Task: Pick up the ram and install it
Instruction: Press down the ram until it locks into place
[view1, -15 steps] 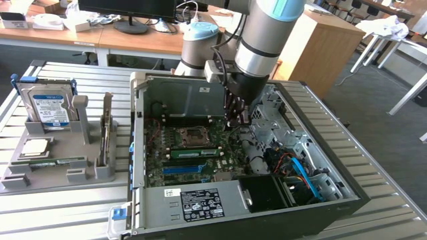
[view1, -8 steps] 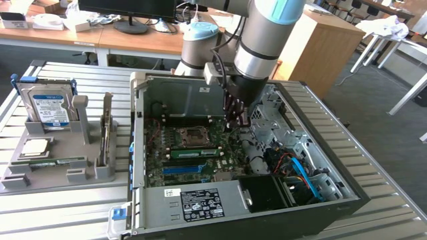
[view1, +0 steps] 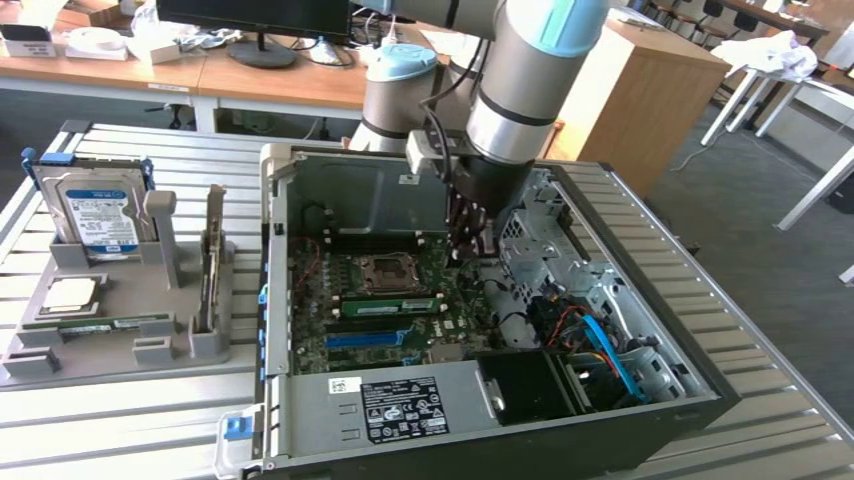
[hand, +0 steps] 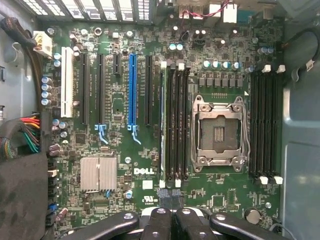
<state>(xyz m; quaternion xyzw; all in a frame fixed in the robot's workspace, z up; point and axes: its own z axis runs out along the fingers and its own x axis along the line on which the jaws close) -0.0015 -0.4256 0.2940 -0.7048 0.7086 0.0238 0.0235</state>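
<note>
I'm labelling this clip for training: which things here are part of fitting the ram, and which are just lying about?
Job in hand: ram, standing in a slot; the empty slots beside it; shut claw near its end.
Lying about: hard drive, expansion card and processor chip, on the grey tray.

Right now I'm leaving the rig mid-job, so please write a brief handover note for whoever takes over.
Gripper: shut, holding nothing, above the motherboard in the open case.
Ram: standing in a slot beside the empty CPU socket.
Done: ram picked up and placed in its slot.
Left: whether it is fully latched cannot be told. A similar green stick lies on the grey tray.
</note>
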